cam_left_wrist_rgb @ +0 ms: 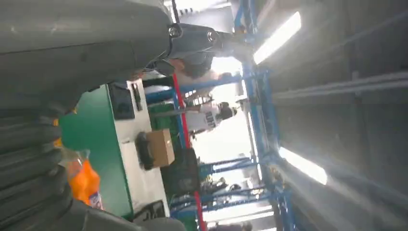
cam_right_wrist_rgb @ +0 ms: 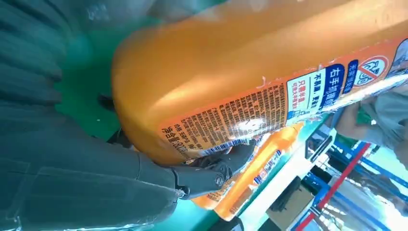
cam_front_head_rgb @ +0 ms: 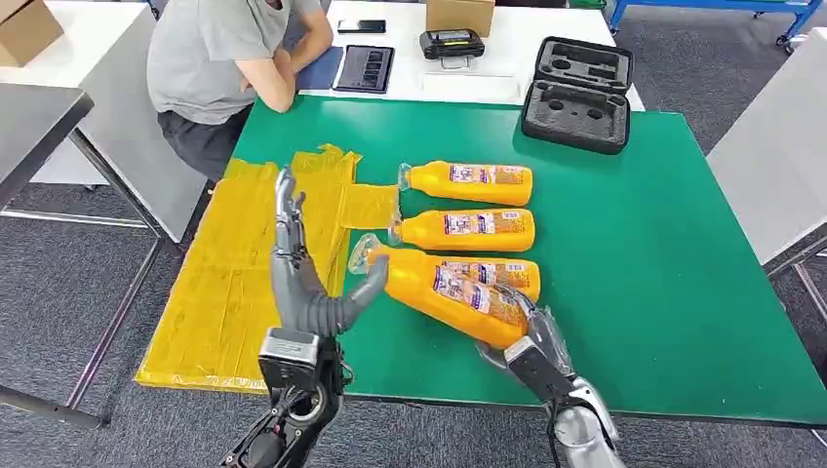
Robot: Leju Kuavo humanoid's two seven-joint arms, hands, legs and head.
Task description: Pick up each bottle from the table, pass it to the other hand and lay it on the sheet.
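The held bottle (cam_front_head_rgb: 451, 294) hangs slanted above the near part of the green table (cam_front_head_rgb: 683, 292), its base gripped by the right robot hand (cam_front_head_rgb: 531, 331) and its clear cap end (cam_front_head_rgb: 366, 253) reaching toward the left robot hand (cam_front_head_rgb: 307, 283). That hand stands with fingers spread upright and its thumb lying against the bottle's neck; it touches but does not yet seem to have a full hold, so I judge the handover to be at its very start. Three more bottles lie on the table: one (cam_front_head_rgb: 502, 275) just behind the held one, a middle bottle (cam_front_head_rgb: 468, 229), and a far bottle (cam_front_head_rgb: 473, 183), all with caps pointing toward the yellow sheet (cam_front_head_rgb: 224, 302). No bottle lies on the sheet, so every placing looks still to be done. The bottles are smooth, glossy orange plastic, rounded at the shoulder, with shiny printed labels and see-through caps. The sheet looks like thin, wrinkled film, patched from strips. The table surface is flat and matte.
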